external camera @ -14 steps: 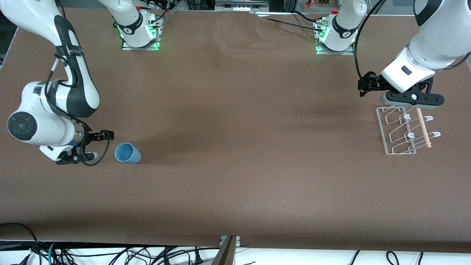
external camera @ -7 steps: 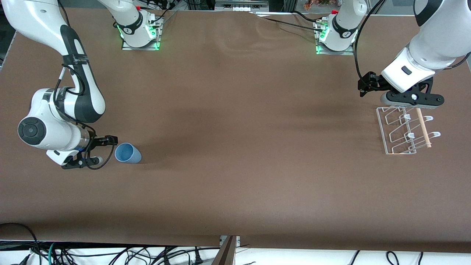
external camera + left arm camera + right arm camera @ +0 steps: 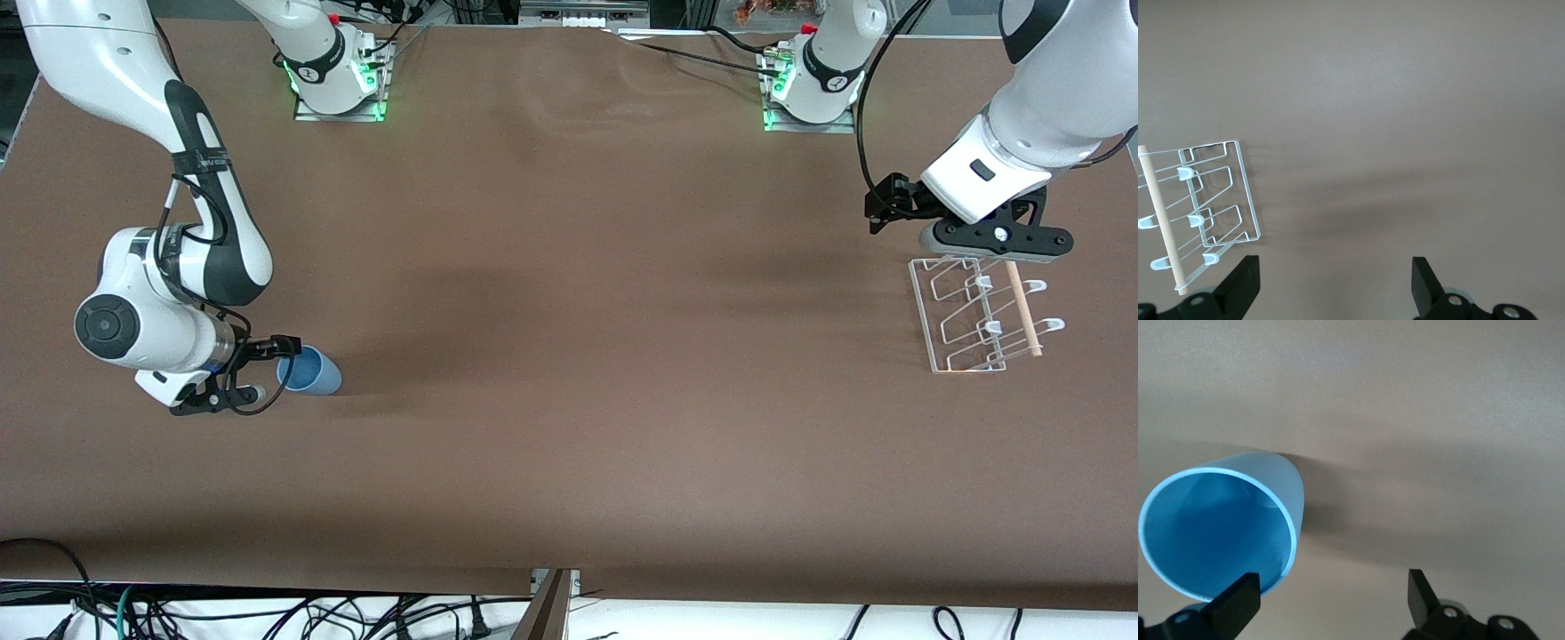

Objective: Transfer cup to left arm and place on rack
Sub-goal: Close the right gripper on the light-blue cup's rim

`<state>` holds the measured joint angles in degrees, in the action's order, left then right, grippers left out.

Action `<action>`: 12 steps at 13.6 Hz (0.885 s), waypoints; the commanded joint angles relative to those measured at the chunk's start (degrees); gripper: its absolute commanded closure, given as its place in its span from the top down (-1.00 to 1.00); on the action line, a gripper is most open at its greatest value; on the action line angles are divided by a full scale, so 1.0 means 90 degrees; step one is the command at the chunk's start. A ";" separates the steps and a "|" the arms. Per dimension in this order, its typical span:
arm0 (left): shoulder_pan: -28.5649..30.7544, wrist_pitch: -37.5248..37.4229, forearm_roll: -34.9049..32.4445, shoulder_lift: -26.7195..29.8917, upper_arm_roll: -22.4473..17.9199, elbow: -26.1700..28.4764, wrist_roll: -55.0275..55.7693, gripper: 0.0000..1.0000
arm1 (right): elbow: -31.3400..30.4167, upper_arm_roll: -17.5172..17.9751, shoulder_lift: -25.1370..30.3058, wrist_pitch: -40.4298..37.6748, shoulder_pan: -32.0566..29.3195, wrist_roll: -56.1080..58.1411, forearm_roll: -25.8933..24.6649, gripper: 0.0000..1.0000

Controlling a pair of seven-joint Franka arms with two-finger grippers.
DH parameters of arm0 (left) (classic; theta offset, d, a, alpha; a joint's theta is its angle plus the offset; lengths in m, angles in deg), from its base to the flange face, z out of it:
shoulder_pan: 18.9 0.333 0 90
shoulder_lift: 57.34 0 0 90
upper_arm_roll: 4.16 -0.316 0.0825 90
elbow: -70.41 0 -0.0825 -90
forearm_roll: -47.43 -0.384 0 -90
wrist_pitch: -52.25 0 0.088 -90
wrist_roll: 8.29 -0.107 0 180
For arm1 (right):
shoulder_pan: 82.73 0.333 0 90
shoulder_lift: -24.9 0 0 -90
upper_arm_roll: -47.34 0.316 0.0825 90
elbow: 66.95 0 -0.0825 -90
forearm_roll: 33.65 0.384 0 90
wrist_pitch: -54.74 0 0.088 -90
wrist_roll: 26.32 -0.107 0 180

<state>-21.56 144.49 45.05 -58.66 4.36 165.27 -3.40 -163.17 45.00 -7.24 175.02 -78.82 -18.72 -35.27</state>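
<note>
The light-blue cup (image 3: 313, 373) stands upright on the brown table near the right arm's end, its mouth facing up. My right gripper (image 3: 272, 367) is open, low over the table, at the cup's rim. In the right wrist view the cup (image 3: 1218, 533) sits off to one side of the gripper (image 3: 1331, 605), with one finger (image 3: 1238, 603) at its rim. My left gripper (image 3: 994, 242) hangs open and empty over the edge of the white wire rack (image 3: 969, 313). In the left wrist view the rack (image 3: 1211, 200) lies beside the open gripper (image 3: 1335, 287).
The two arm bases (image 3: 338, 76) (image 3: 813, 84) stand at the table's edge farthest from the front camera. Cables hang below the table's edge nearest that camera (image 3: 267, 613). A wooden dowel (image 3: 1022, 311) runs along the rack's side.
My right arm has moved toward the cup, bringing its open gripper up to the cup's rim. The cup, the rack and the left arm have not moved.
</note>
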 commanded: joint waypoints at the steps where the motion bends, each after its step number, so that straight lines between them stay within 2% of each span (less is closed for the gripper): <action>1: -0.0027 -0.0054 -0.0086 -0.0087 -0.0008 -0.0169 0.0052 1.00 | 0.0124 0.0006 -0.0159 0.0073 -0.0005 -0.0023 0.0093 0.97; 12: -0.0037 -0.0034 -0.0106 -0.0087 0.0011 -0.0179 0.0042 1.00 | 0.0398 0.0055 -0.0305 -0.0005 0.0054 -0.0257 0.0093 0.97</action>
<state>-21.51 144.49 45.05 -58.67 4.26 165.27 -3.40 -161.47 45.35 -8.17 175.03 -78.47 -19.97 -35.24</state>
